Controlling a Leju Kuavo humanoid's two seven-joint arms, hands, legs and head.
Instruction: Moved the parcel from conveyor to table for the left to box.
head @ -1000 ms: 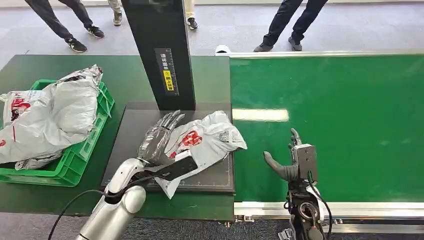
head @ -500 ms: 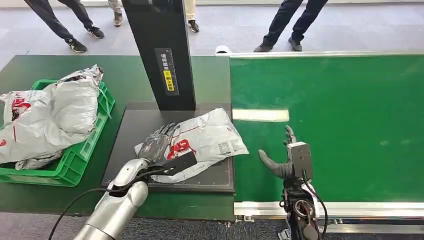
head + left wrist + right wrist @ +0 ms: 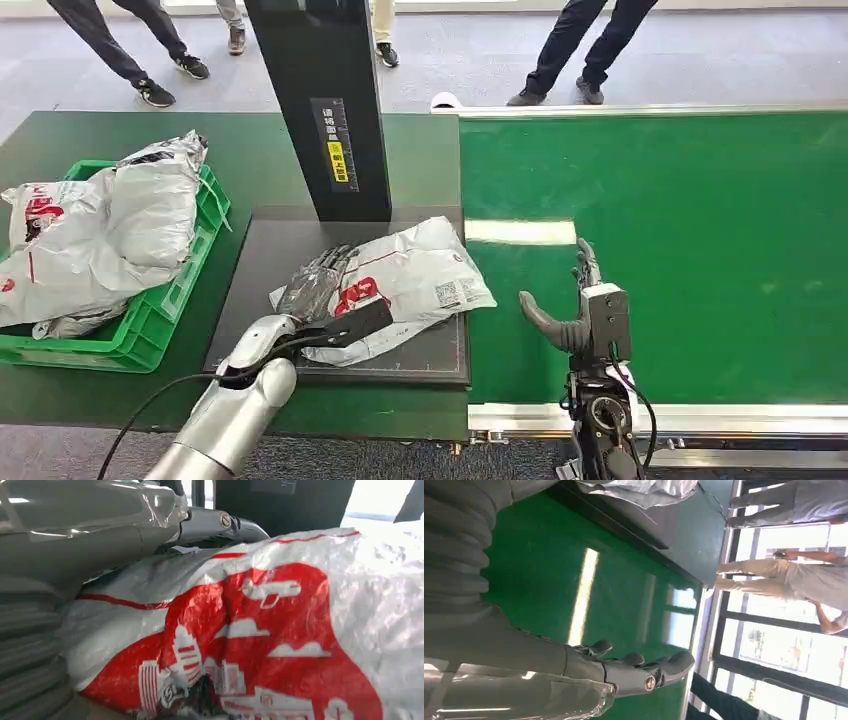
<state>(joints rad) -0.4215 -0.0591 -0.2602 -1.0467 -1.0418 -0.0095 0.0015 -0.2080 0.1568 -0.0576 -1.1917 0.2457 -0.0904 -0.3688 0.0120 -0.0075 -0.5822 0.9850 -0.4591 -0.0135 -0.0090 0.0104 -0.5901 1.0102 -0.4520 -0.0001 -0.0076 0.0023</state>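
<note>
1. You will see that the parcel [image 3: 405, 285] has gone from bunched up and partly lifted a second ago to lying flat on the black pad [image 3: 260, 255] of the desk [image 3: 120, 390]. It sits right under and just beyond your left hand [image 3: 318, 282], with its right corner sticking out over the edge of the conveyor belt [image 3: 700, 250].
2. Your left hand has sunk with it. Its fingers now lie spread and flat over the near end of the parcel, resting on it. Whether they actually pinch the plastic, you cannot tell.
3. Your right hand [image 3: 572, 310] has barely shifted. It hovers over the belt just beside the pad, fingers apart, holding nothing.
4. My reading: the conveyor-to-desk move looks finished, so lifting the parcel toward the green crate [image 3: 160, 310], far out past the left hand's outer side, comes next.
5. Writing: the parcel carries a red printed graphic and a small black-and-white label, both too small to read. The dark post [image 3: 320, 100] beyond the left hand bears a yellow sticker, also illegible.
</note>
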